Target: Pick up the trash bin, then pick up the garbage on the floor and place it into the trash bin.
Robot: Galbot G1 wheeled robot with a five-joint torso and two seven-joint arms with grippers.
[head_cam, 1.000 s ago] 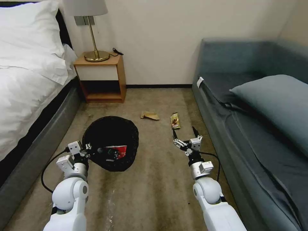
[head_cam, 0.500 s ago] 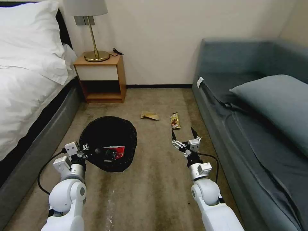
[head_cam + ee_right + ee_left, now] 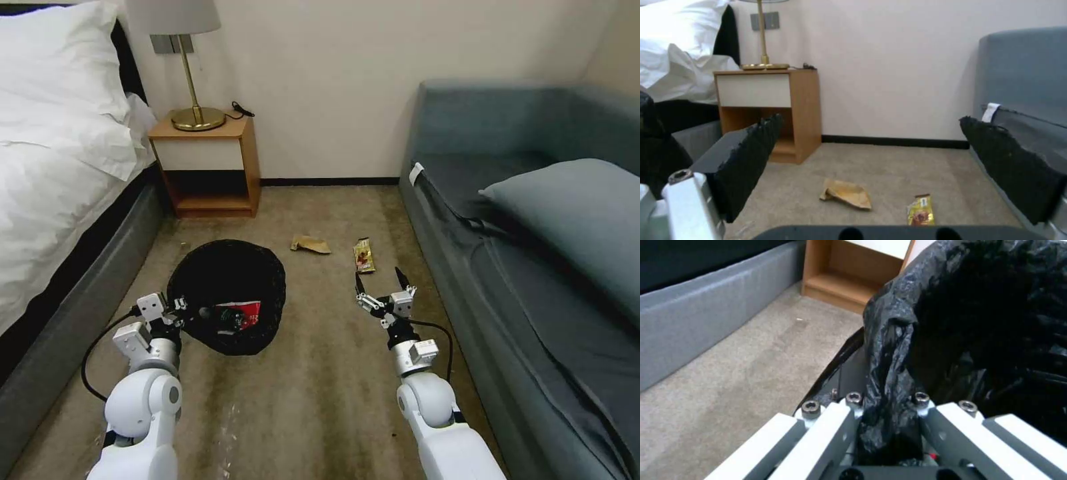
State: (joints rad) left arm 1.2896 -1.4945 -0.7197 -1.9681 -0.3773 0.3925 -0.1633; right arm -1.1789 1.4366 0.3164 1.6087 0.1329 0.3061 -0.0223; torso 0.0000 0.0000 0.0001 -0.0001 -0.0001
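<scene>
Right now your trash bin is off the floor's middle-left, pinched at its near rim by the left gripper; the left wrist view shows the jaws closed on a fold of the black bag liner. A red-and-white wrapper and what looks like a bottle already sit inside, hard to make out against the black.

Two pieces left on the carpet. The brown-gold snack wrapper lies just ahead of the right gripper, a touch to its left, long axis running roughly away from you toward the wall. The right gripper's fingers are spread wide, hovering above the carpet, nothing between them. The tan paper scrap sits further left, between the bin and the snack wrapper, near the same depth.

Key relation: right arm is clearly the nearer one to both pieces, and the left is tied up with the bin. My read is the snack wrapper comes first; its long axis points along the reach, so the finger gap spans its narrow width as is.

Watch-outs: you can't see the bin's body or its base, so whether it's actually lifted or just tipped is unclear. Wrapper lies flat on the carpet, so grabbing an edge may be fiddly.
</scene>
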